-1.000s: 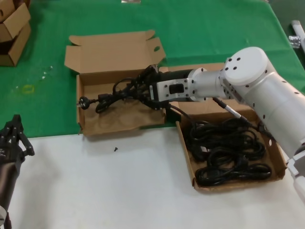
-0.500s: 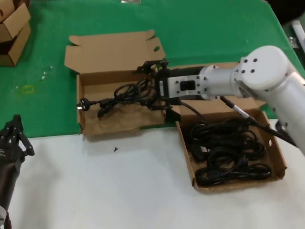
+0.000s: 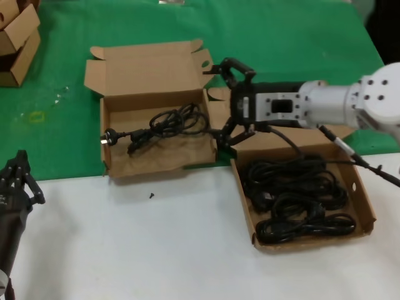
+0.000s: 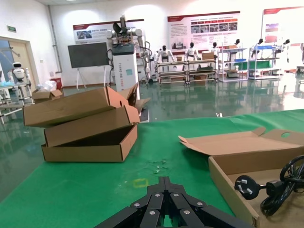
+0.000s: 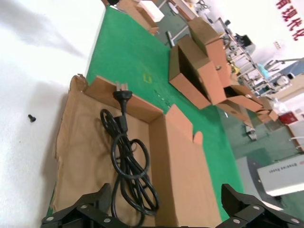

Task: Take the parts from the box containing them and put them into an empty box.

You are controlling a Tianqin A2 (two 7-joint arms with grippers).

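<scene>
Left gripper (image 3: 22, 175) sits parked at the near left edge of the white table (image 3: 156, 250), low and off to the side, its fingers drawn together to a point. Stacked brown cartons (image 4: 85, 126) stand on the green cloth (image 3: 281, 37) at the far left corner. Further right lies the left mailer box (image 3: 115, 165), lid folded back, straddling the line between cloth and white table. One power cord (image 3: 169, 123) rests inside it, loosely coiled toward the box's right side, with its plug (image 3: 110, 135) reaching the left wall. A small black screw (image 3: 151, 195) lies on the white surface just in front of this box. Right gripper (image 3: 225, 103) hovers over the gap between the two boxes, fingers spread wide and holding nothing; the cord lies apart from it. Right mailer box (image 3: 369, 215) lies under and in front of the right arm, containing several coiled black cords (image 3: 294, 200) packed close together.
</scene>
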